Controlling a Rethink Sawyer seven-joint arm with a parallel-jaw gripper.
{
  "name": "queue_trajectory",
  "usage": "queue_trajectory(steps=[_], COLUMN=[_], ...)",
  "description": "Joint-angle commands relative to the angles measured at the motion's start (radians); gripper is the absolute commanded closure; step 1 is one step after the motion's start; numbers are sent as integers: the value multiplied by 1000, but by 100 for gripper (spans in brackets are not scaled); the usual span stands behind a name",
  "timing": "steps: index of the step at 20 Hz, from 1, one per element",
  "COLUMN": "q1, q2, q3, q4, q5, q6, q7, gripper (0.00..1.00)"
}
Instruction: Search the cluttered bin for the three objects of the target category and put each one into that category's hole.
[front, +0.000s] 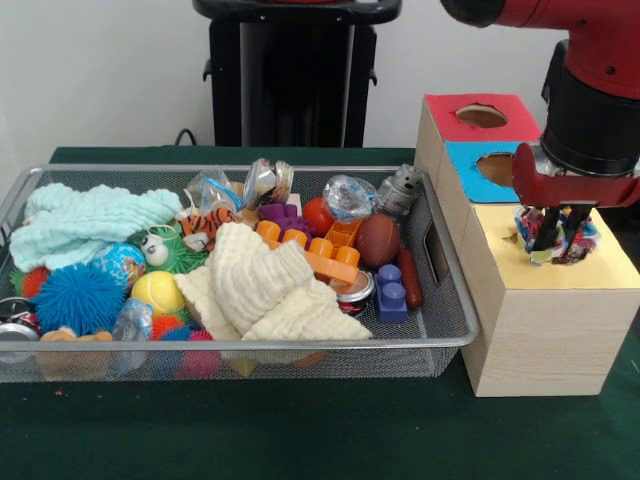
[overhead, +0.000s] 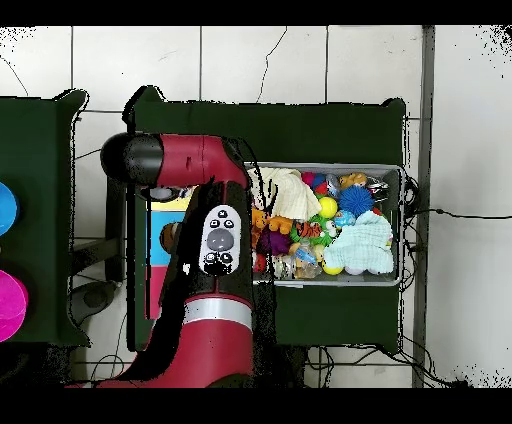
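The wire mesh bin (front: 250, 345) fills the left and middle of the front view, packed with toys; it also shows in the overhead view (overhead: 400, 225). My gripper (front: 557, 240) hangs over the yellow face (front: 600, 268) of the wooden box to the right of the bin. Its fingers are shut on a printed white fabric bundle (front: 585, 238) that sits right at the yellow-faced hole and covers it. I see no other printed bundle among the toys in the bin. In the overhead view my arm hides the gripper and part of the box.
In the bin lie a cream muslin cloth (front: 262, 290), a mint-green cloth (front: 90, 215), a blue spiky ball (front: 78, 298), a yellow ball (front: 157, 292) and a brown football (front: 377, 240). Behind the yellow face are the blue-faced hole (front: 497, 168) and the red-faced hole (front: 481, 116).
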Motion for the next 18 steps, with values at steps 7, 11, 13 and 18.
queue_trajectory(steps=[7, 11, 13, 18], q1=[-33, -25, -25, -9], q2=[52, 60, 66, 91], q3=[106, 100, 102, 85], q4=[256, 221, 216, 185], q5=[-5, -8, -3, -6], q6=[-218, -222, -226, -242], q7=[125, 116, 120, 139], gripper=[100, 100, 100, 100])
